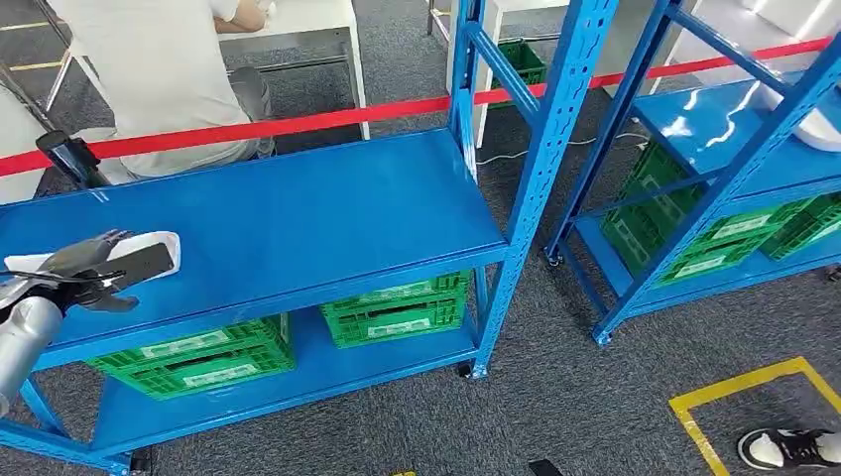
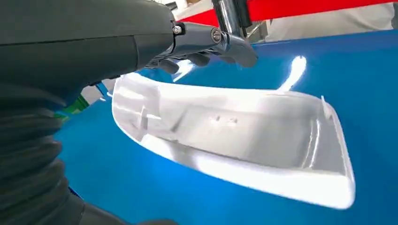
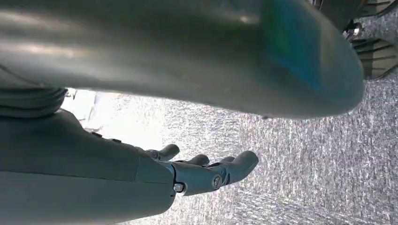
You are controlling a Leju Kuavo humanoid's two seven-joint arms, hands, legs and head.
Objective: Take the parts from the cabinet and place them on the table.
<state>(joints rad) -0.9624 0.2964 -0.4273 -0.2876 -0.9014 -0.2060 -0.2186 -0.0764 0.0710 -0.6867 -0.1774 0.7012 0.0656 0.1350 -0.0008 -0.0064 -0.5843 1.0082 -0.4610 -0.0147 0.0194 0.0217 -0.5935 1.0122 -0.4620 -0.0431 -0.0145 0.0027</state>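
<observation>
Head view: part (image 1: 149,260) by left hand (image 1: 89,266)

Looks like a warehouse or factory test area: blue steel shelving racks (image 1: 536,149) on grey carpet (image 1: 555,397), green plastic crates (image 1: 397,309) with labels stacked on the lower shelves, red barrier tape (image 1: 327,119) strung across, and yellow floor marking tape (image 1: 744,382). A person sits at a white worktop (image 1: 307,20) behind.

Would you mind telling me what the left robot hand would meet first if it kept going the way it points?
Probably nothing soon: the left robot hand, by the white part, points along over the blue shelf; depth is unclear.
</observation>
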